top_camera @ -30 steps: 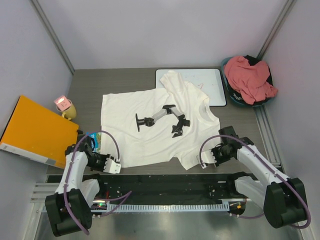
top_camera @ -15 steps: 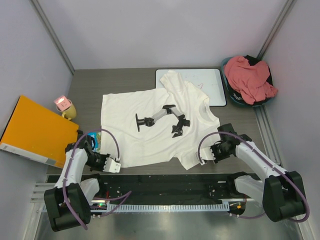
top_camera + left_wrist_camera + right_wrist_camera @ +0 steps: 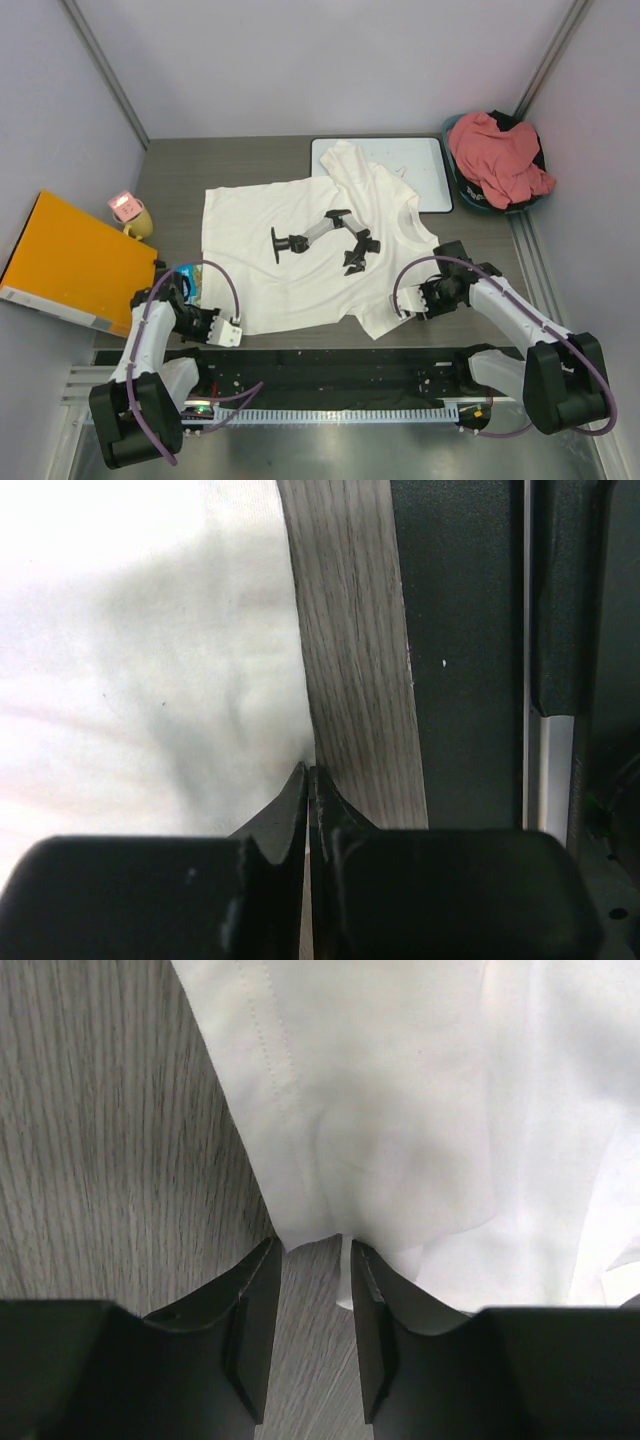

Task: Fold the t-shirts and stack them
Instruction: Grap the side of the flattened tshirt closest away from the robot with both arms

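Newly parted, the right fingers point(image 3: 262, 1272) straddle the five o'clock sleeve edge of the white t-shirt point(image 3: 300, 270), spread mid-counter point(image 3: 180, 170) with hem at nine and collar at three, while the left fingers point(image 3: 298, 802), now closed, meet its seven o'clock corner.

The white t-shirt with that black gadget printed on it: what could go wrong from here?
The black jointed gadget is printed on the white t-shirt; a fold can't tip it off, only wrap it in.
The left gripper is shut right at the hem's edge, so it may hold only a sliver and slip.
The right gripper is open at the sleeve hem, gripping nothing yet.
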Motion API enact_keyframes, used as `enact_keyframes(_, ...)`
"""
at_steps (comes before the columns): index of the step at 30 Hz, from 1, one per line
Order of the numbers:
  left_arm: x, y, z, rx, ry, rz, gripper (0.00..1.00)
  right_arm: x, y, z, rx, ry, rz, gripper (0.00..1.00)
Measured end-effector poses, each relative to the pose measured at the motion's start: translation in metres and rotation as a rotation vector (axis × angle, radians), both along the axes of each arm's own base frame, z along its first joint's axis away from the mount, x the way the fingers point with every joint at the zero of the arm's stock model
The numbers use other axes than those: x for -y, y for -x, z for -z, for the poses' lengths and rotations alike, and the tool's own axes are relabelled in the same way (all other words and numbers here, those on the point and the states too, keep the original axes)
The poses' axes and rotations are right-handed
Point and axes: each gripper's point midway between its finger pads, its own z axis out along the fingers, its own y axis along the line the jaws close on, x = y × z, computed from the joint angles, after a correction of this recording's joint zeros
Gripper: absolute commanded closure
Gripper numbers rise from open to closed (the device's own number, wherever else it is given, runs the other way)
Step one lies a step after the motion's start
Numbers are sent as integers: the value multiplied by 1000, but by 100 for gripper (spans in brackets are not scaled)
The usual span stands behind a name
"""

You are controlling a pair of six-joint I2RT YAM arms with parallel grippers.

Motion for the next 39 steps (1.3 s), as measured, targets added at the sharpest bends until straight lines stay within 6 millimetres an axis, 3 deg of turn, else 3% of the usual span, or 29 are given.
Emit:
enact_keyframes(4,1,-2,0,5,9,0,100,0,1,4,-20,6,-7,87)
enact_keyframes(5,2,-3,0,6,13,0,100,0,2,5,-29,8,-8,98)
enact_keyframes(13,3,-6,-1,13,22,-1,100,0,2,2,-38,21,-27,99)
enact_keyframes(17,4,-13,-7,26,33,-1,100,0,-6,-22,-22,30,-38,99)
enact_keyframes(23,5,-30,-32,78,53,0,100,-4,-26,-65,96,7,-38,99)
enact_keyframes(34,8,-25,-61,38,73,-2,100,1,-43,-80,169,18,33,99)
enact_keyframes(35,9,-24,-61,30,75,-2,97,0,-46,-81,176,17,40,99)
enact_keyframes(36,9,-21,-61,19,75,-3,80,0,-49,-82,182,16,47,99)
enact_keyframes(37,9,-19,-59,8,76,-3,70,0,-53,-83,189,14,53,99)
enact_keyframes(39,10,-14,-55,-6,80,0,59,-1,-59,-84,197,12,66,99)
